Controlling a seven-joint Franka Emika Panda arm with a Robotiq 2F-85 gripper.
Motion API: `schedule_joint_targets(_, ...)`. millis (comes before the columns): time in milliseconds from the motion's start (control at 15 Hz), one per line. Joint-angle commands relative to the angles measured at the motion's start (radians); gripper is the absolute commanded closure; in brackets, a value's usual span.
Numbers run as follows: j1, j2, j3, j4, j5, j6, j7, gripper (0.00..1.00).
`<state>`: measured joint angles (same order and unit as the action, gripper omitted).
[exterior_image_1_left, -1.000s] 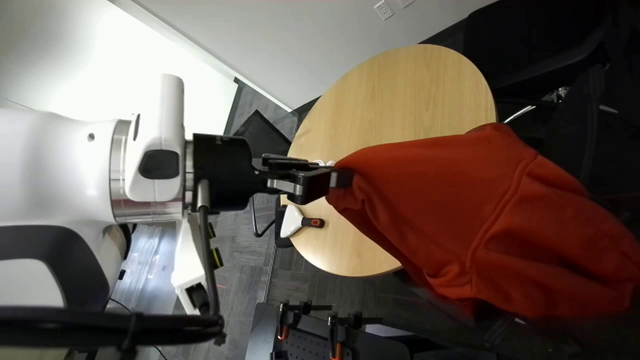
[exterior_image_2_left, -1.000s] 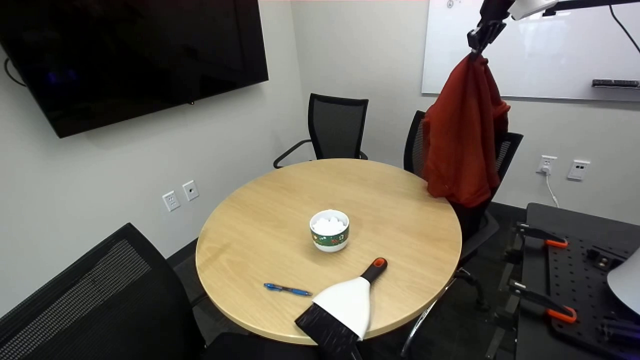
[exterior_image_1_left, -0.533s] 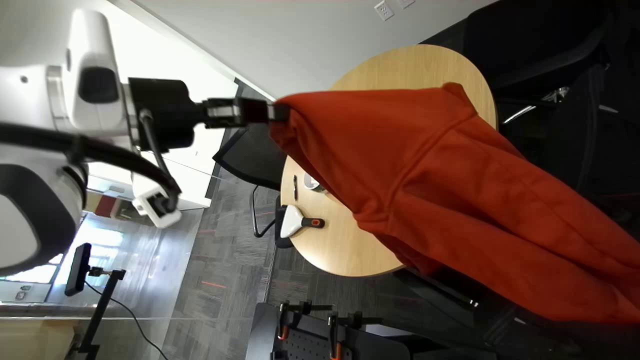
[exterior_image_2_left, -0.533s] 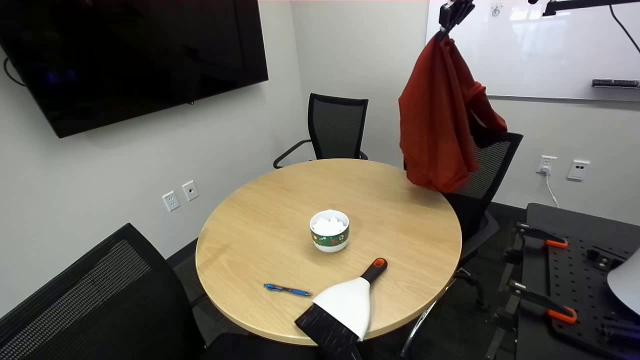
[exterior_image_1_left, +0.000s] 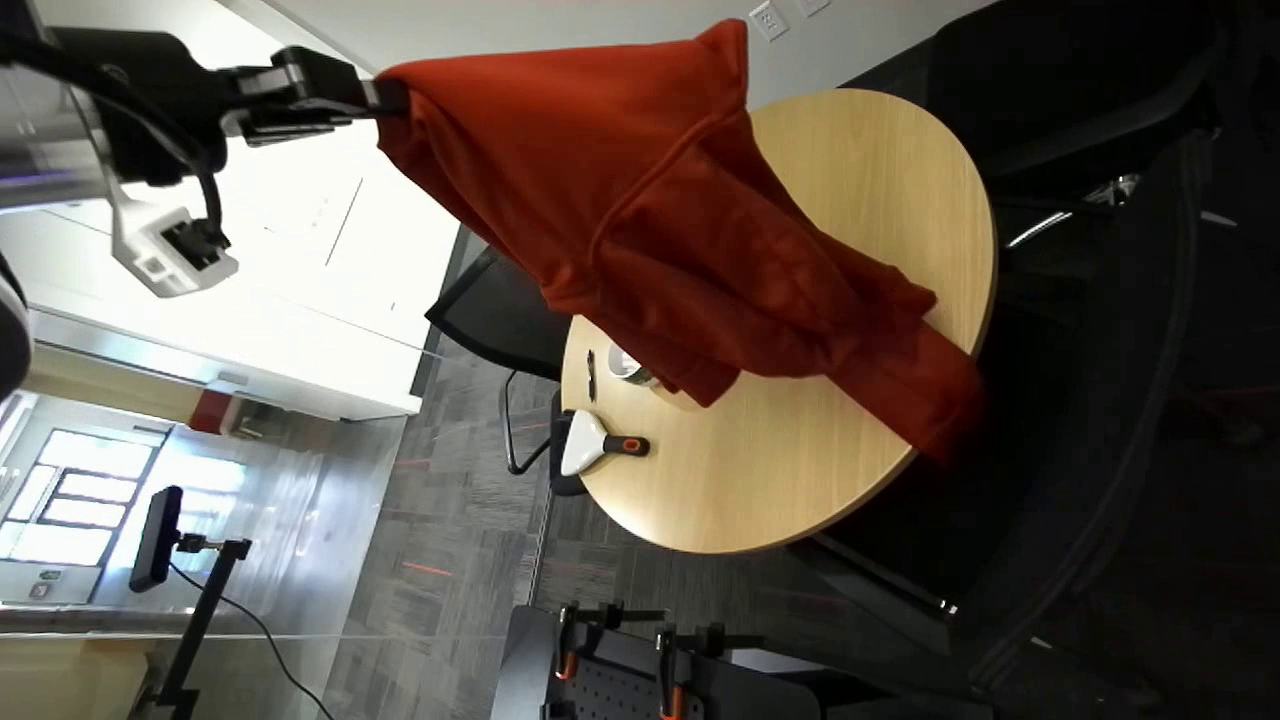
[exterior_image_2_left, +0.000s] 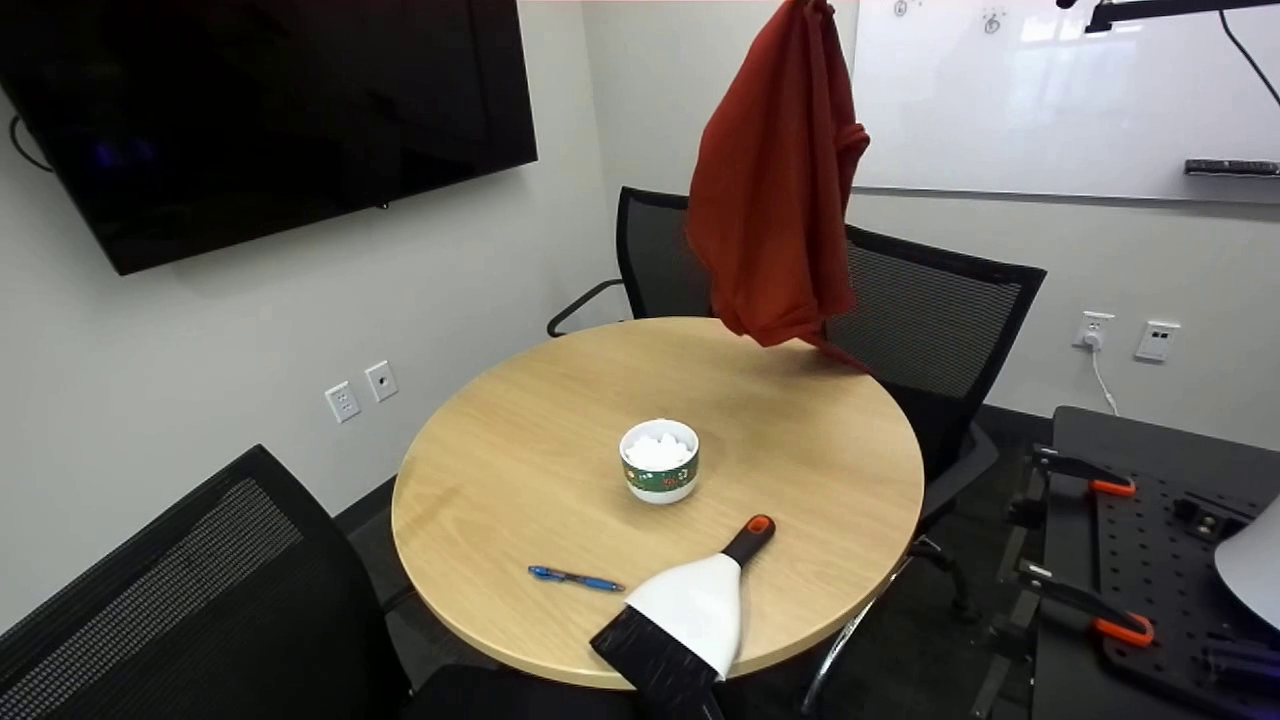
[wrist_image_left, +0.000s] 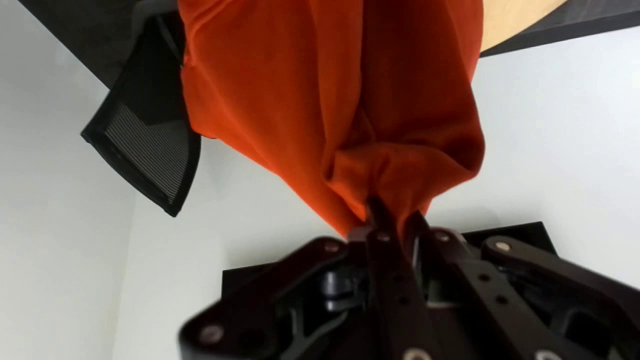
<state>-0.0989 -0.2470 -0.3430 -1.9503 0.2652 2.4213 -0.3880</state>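
Rust-red cloth garment (exterior_image_2_left: 775, 190): hangs near the rim of the round pale-wood surface (exterior_image_2_left: 520, 450); contact unclear.
Black gripper (wrist_image_left: 396, 217): clamped on the garment's bunched top, higher than the surface.
Carry: likely the step in hand.
Garment's loose end: next move seems to call for firm hold and clearance over the surface.

In an exterior view, the big white surface (exterior_image_1_left: 310, 260) is so bright it looks washed out, and lots of light comes through a window (exterior_image_1_left: 80, 495). A black chair (exterior_image_1_left: 1070, 80) is so dark it is hard to see. The red cloth (exterior_image_1_left: 640, 180) is blurry at its loose end, by the edge of the table (exterior_image_1_left: 710, 490). In an exterior view, light shines off the whiteboard (exterior_image_2_left: 1060, 100), and a faint shadow sits near the table's far edge. In the wrist view, the gripper (wrist_image_left: 395, 220) looks fuzzy.
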Motion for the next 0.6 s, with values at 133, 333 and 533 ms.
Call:
schedule_joint_targets(133, 0.003, 0.066, -0.007, 0.036, 0.088, 0.002, -0.035, 0.98)
schedule_joint_targets(333, -0.020, 0.119, -0.009, 0.010, 0.084, 0.019, -0.040, 0.98)
schedule_joint_targets(533, -0.052, 0.184, -0.003, -0.012, 0.089, 0.032, -0.068, 0.98)
